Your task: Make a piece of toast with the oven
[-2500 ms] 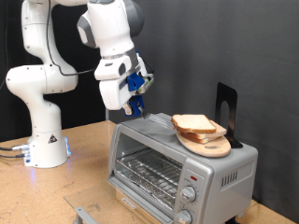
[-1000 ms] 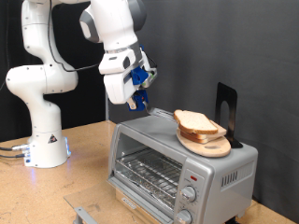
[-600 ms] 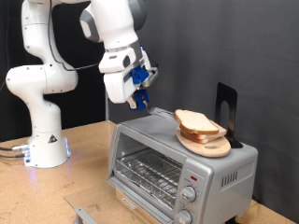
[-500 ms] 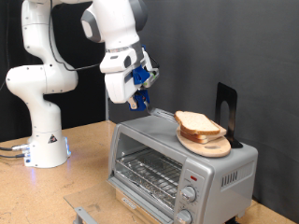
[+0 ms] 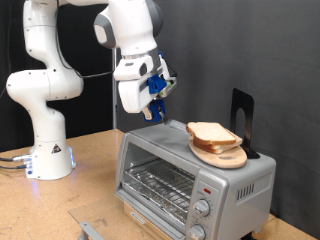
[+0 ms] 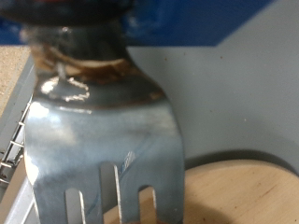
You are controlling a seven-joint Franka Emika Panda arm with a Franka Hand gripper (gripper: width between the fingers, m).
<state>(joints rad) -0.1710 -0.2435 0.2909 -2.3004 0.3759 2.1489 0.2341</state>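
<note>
1. Since the earlier frames, the gripper (image 5: 156,103) has drifted toward the exterior view's right and now hangs above the left part of the oven's top, nearer the bread.
2. Its fingers are closed on a slotted metal spatula (image 6: 107,131), whose blade fills the wrist view, just above the wooden board (image 6: 234,194).
3. Slices of bread (image 5: 212,133), the piece of toast among them, lie stacked on the round wooden board (image 5: 228,158) on top of the oven (image 5: 190,178), at its right end.
4. Through the oven's front, its glass door (image 5: 156,179) folded down, the wire rack is visible.
5. A black stand (image 5: 242,115) rises just behind the board.
</note>
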